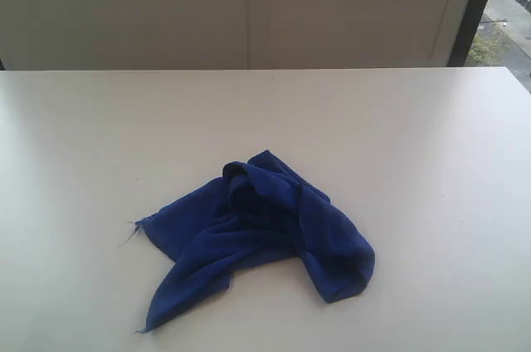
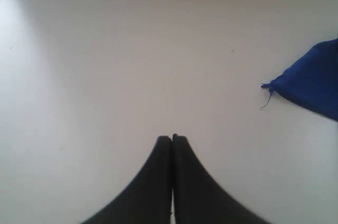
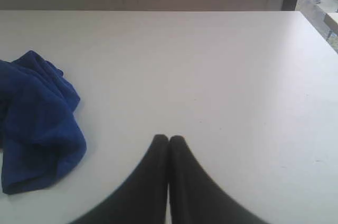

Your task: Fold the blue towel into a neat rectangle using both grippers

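Exterior view puts the blue towel (image 1: 257, 232) in a crumpled heap near the middle of the table (image 1: 431, 136), with neither arm in sight there. Your left gripper (image 2: 172, 138) and right gripper (image 3: 168, 138) have their jaws pressed together, holding nothing, both clear of the cloth. Open both first, then go for separate corners. The frayed corner (image 2: 268, 85) on the left arm's side looks easiest. The cloth is deep blue and fuzzy, bunched into overlapping folds.

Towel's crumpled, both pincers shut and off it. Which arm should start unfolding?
Probably left: a frayed corner of the blue towel lies flat, facing the left pincer; the right pincer faces only a bunched fold. Both need opening first.
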